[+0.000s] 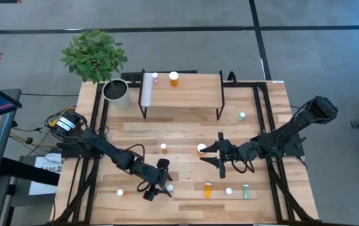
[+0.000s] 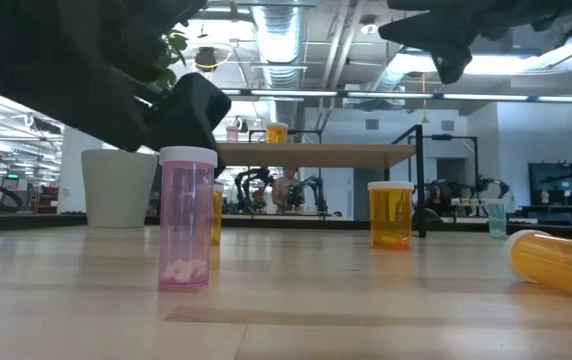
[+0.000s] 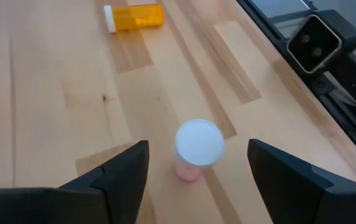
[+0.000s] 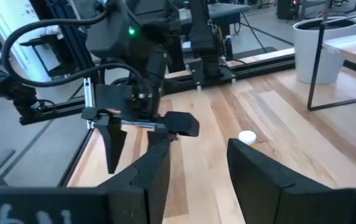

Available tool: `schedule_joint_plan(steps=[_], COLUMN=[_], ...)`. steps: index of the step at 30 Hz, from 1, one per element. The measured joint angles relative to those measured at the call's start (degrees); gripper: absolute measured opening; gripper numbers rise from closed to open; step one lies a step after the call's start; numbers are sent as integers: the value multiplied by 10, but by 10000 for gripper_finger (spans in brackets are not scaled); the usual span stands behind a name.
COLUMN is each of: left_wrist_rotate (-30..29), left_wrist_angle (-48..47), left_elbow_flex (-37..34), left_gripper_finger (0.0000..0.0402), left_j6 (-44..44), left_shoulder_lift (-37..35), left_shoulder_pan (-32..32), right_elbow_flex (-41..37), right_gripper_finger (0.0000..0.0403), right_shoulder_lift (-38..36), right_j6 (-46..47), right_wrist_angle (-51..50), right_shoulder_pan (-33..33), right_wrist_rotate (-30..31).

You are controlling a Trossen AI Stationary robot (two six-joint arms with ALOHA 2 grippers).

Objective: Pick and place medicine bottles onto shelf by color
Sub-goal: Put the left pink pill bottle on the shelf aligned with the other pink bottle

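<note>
A pink medicine bottle (image 3: 196, 146) with a white cap stands upright on the table, near its front edge. My left gripper (image 1: 166, 183) is open, with one finger on each side of the bottle and a gap to both. My right gripper (image 1: 209, 154) hangs open above mid-table, holding nothing, beside a larger orange bottle (image 1: 201, 149) that stands below it. The shelf (image 1: 182, 94) at the back carries a pink bottle (image 1: 155, 76) and an orange bottle (image 1: 174, 78). Other bottles are scattered over the table.
An orange bottle (image 1: 207, 189) and a pale green one (image 1: 246, 191) lie on their sides at the front right, with a white-capped bottle (image 1: 228, 191) between them. More bottles stand at the front left (image 1: 120, 193), at mid-table (image 1: 163, 147) and at the right (image 1: 241, 116). A plant pot (image 1: 117, 92) stands left of the shelf.
</note>
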Motion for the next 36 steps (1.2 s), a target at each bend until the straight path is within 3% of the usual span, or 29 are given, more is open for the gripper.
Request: schedule_joint_plan(steps=[12,36], left_wrist_rotate=[1,5], left_wrist_angle=[0,3], left_elbow_flex=[0,0], left_gripper_finger=[187,182], left_j6=[-2,-1], left_shoulder_lift=[0,0], left_shoulder_pan=[0,1], right_elbow_flex=[0,0], right_gripper_finger=[179,176], right_shoulder_lift=[0,0], right_j6=[0,0], right_wrist_angle=[0,0], right_shoulder_pan=[0,0], right_wrist_rotate=[0,10])
